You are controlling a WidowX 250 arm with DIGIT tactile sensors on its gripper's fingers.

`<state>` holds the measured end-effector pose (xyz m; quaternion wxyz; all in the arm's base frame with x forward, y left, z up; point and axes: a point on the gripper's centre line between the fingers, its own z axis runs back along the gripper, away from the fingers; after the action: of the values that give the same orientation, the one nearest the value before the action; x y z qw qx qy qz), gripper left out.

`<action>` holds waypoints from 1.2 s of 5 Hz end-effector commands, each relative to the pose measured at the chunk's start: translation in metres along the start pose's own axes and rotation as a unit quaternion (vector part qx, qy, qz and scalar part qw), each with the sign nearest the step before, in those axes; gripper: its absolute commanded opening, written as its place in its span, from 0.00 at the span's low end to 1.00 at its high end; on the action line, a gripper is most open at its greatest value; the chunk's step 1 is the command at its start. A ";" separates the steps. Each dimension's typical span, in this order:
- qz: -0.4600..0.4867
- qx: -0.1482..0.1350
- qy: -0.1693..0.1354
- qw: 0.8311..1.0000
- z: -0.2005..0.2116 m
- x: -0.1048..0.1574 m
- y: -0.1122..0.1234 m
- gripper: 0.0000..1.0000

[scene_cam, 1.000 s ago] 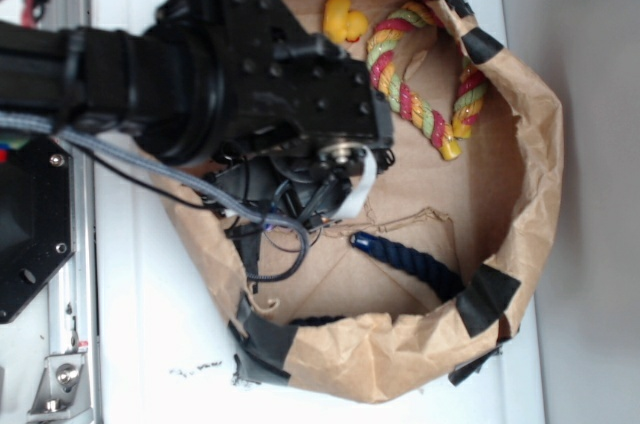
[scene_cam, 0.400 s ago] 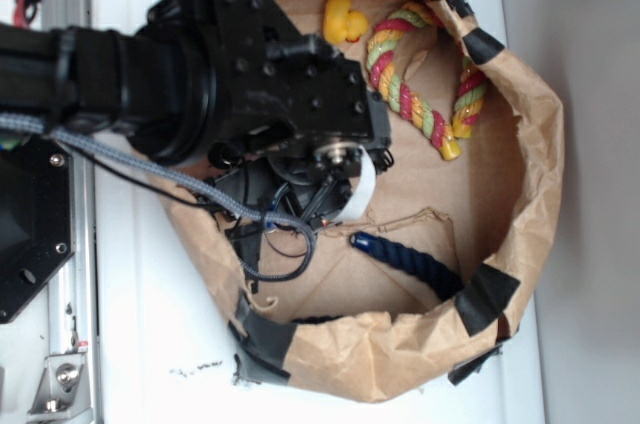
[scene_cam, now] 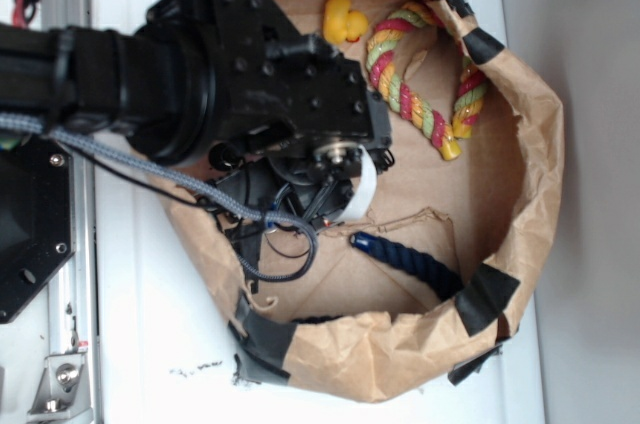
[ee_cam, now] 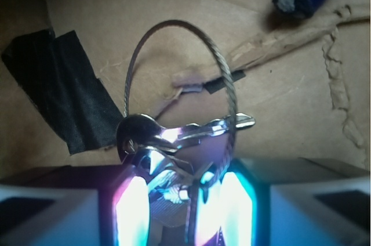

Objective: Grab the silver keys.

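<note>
The silver keys [ee_cam: 174, 141] fill the lower middle of the wrist view, a bunch of shiny metal keys on a thin wire loop [ee_cam: 232, 83] that arches up over the brown paper. My gripper [ee_cam: 179, 196] is shut on them, with the bunch pinched between the two glowing pads [ee_cam: 132, 211]. In the exterior view the black arm covers the keys. Only the gripper [scene_cam: 335, 194] shows below the wrist, over the left part of the paper bag's floor.
The brown paper bag [scene_cam: 530, 144] with black tape patches walls in the space. Inside lie a dark blue rope [scene_cam: 405, 259], a red-yellow-green rope toy [scene_cam: 410, 94] and a yellow duck [scene_cam: 345, 19]. Black tape [ee_cam: 64, 89] and a tear mark the floor.
The arm has shifted slightly up and left in the exterior view, and its cable loop has swung a little. The other things in the bag have not moved.
</note>
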<state>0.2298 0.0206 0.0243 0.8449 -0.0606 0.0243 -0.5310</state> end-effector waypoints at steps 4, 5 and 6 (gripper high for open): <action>0.126 0.037 -0.157 0.979 0.116 0.001 0.022 0.00; 0.113 0.037 -0.155 0.981 0.116 0.002 0.016 0.00; 0.093 0.040 -0.122 0.987 0.103 0.002 0.014 0.75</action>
<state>0.2543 0.0354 0.1132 0.8955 -0.1024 -0.0764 -0.4264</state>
